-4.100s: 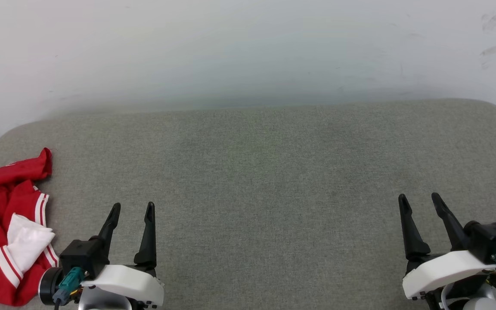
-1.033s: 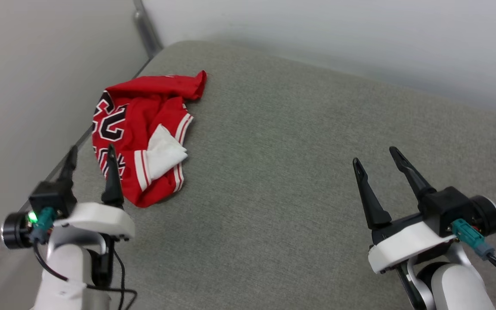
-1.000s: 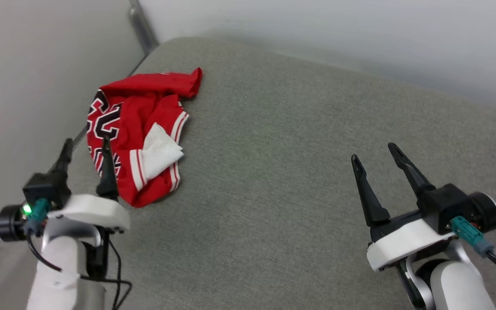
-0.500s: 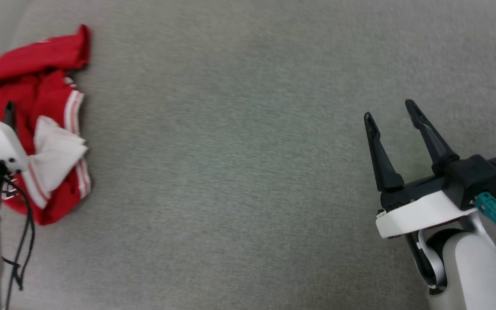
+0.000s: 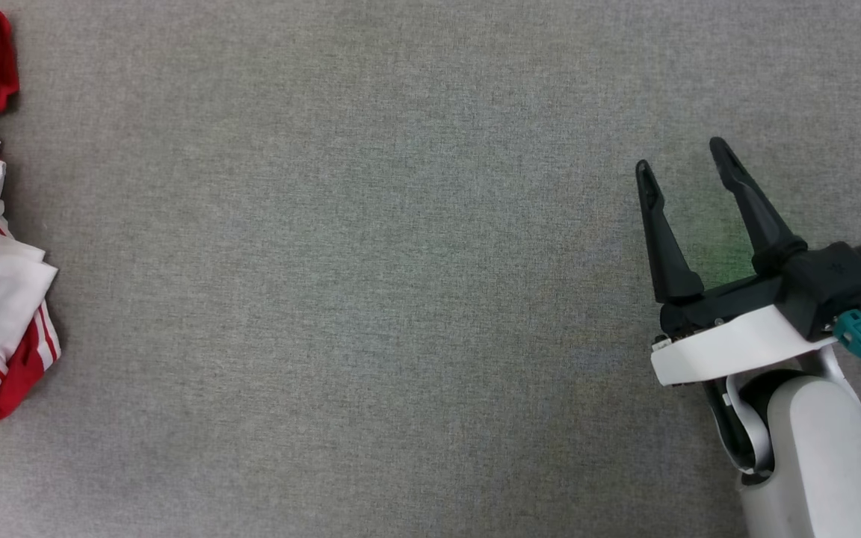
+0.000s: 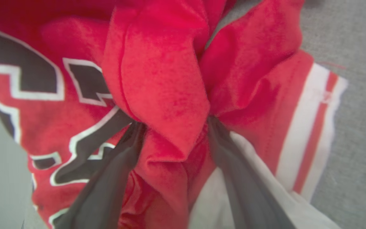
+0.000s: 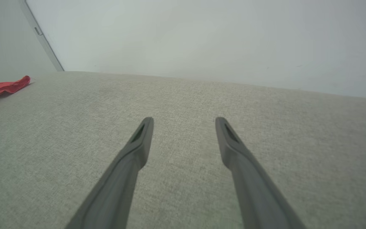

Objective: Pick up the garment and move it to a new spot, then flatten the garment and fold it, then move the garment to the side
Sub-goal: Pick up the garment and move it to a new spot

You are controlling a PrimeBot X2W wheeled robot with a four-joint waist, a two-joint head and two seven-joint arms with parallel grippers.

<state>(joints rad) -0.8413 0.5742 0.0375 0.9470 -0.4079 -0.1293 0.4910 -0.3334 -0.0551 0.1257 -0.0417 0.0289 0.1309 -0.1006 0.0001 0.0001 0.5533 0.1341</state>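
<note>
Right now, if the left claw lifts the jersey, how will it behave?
Probably floppy: the jersey bunches in soft folds inside the left claw. Likely light: thin cloth. The white sleeve end may trail and drag.

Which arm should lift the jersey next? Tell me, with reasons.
Left. The left gripper has its open fingers astride a bunched fold of the jersey. The right gripper hangs open over bare cushion, far from it.
</note>
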